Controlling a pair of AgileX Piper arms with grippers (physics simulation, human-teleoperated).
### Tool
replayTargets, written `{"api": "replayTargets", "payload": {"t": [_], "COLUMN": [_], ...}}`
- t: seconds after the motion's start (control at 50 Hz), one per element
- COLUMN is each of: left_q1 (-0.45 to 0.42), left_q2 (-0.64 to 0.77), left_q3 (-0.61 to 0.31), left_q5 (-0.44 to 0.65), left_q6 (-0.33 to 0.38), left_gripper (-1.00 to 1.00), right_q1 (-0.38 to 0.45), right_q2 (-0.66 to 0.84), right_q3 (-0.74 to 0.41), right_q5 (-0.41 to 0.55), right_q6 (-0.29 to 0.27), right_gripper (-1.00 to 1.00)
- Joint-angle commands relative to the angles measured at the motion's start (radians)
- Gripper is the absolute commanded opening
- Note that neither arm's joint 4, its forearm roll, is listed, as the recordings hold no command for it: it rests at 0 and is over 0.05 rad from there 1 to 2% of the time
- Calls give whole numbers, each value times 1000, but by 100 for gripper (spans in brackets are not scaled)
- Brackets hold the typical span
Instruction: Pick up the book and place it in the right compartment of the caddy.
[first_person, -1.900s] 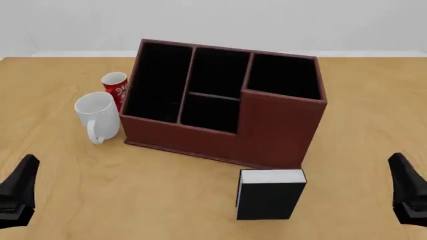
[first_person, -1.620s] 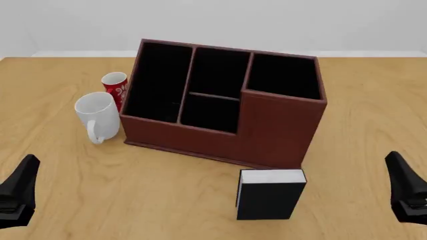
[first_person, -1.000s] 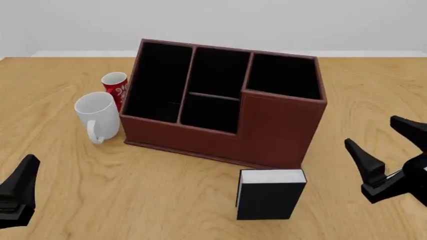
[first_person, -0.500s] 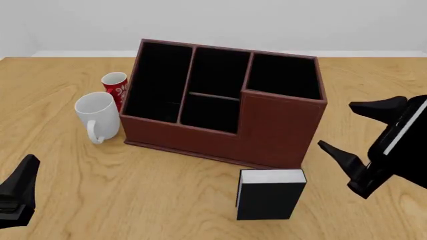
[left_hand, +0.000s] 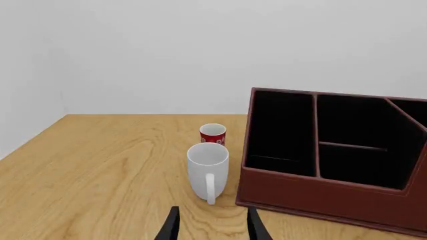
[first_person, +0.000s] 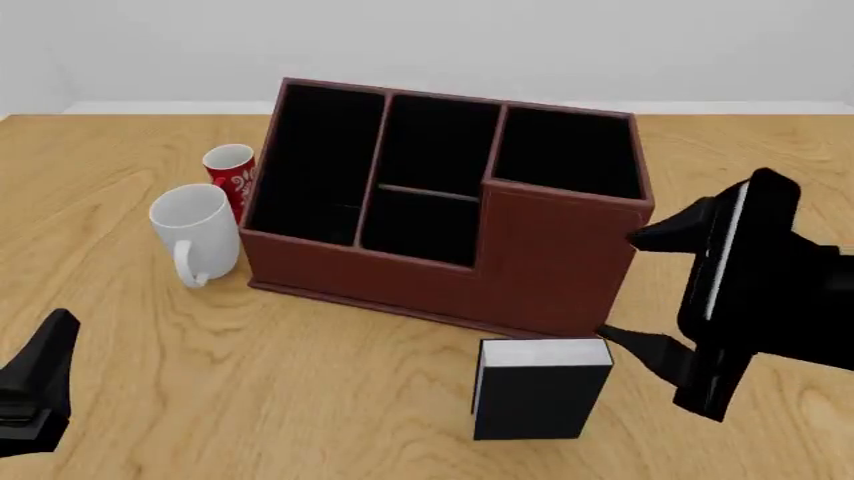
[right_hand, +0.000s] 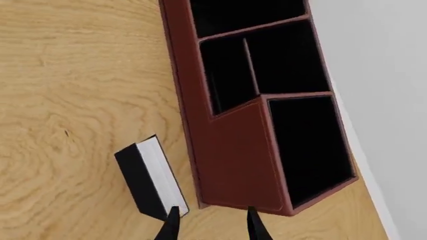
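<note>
From the front I see the book (first_person: 541, 388) standing on the table (first_person: 334, 380), just in front of the caddy (first_person: 447, 205) and below its right compartment (first_person: 567, 150). My right gripper (first_person: 638, 290) is wide open beside the book and holds nothing. My left gripper (first_person: 34, 385) sits low at the left; I cannot tell how open it is here.

In my left wrist view, 2 fingertips (left_hand: 172, 227) stand apart, near a white mug (left_hand: 207, 170) and a red can (left_hand: 213, 134).

In my right wrist view, the open fingertips (right_hand: 171, 225) are near the book's corner.

Reddish-brown caddy (first_person: 561, 270) lined black; black book (first_person: 541, 400), white page edges; white mug (first_person: 195, 228); red can (first_person: 230, 170); tan woodgrain table (first_person: 320, 390).
</note>
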Motion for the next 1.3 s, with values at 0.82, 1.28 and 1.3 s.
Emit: {"api": "replayTargets", "payload": {"t": [0.82,1.28,1.3], "left_q1": [0,0,0], "left_q2": [0,0,0], "left_q3": [0,0,0], "left_q5": [0,0,0], "left_q6": [0,0,0], "left_gripper": [100,100,100], "right_q1": [106,128,128], "right_q2": [221,303,303], "right_q3": [-82,-93,-93], "right_q5": [110,80,80], "right_q6": [78,99,99], "right_gripper": [100,100,100]}}
